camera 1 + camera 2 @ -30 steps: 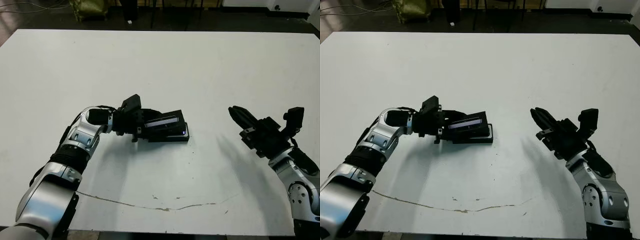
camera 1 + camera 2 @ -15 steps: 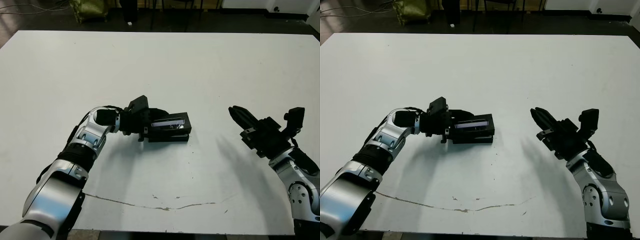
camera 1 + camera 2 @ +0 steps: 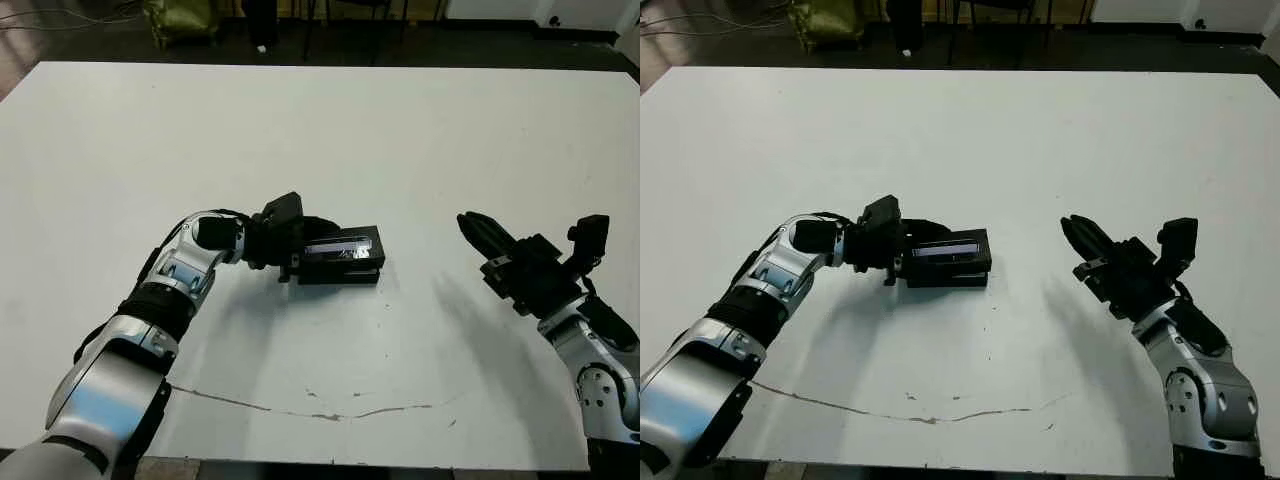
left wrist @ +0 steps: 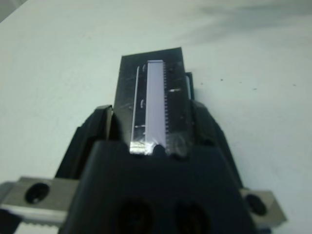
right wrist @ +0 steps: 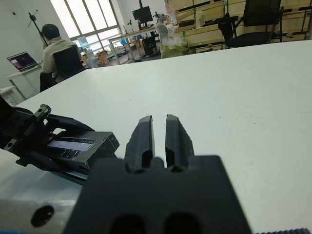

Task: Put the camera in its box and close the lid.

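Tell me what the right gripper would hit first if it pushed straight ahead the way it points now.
Probably nothing: the right gripper points across bare table. The lid and the left gripper holding it lie off to one side of that line, though depth is hard to judge.

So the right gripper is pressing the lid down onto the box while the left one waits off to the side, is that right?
No, the sides are swapped. In the left eye view the left gripper is at the lid on the box, while the right gripper waits off to the side.
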You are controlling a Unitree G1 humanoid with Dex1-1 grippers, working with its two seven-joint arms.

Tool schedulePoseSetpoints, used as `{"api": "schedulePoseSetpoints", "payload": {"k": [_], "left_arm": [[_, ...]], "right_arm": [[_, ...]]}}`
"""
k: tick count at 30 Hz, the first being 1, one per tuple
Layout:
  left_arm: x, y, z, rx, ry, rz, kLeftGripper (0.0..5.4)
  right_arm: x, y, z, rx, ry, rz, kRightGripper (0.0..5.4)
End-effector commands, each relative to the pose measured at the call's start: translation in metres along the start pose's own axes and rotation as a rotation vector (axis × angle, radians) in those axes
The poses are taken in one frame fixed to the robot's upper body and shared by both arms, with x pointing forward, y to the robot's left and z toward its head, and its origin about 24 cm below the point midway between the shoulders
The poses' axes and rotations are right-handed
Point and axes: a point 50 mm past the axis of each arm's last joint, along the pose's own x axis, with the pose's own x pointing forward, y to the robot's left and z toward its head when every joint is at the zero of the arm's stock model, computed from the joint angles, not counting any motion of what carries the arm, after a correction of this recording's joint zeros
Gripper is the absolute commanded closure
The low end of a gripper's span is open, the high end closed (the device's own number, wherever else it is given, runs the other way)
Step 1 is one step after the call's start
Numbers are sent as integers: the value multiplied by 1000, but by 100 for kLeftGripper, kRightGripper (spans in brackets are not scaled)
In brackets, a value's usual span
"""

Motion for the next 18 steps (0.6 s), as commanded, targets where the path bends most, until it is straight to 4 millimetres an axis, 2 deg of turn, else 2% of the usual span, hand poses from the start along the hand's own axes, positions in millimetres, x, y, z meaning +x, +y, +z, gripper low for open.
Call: {"api": "schedulePoseSetpoints", "payload": {"k": [1, 18], "left_arm": [[8, -29, -36, -107, 135, -113, 306], [-4, -20, -34, -80, 171, -167, 308]], "right_arm": [[-4, -4, -4, -2, 22, -16, 540], [-5, -5, -4, -4, 24, -23, 540]]}}
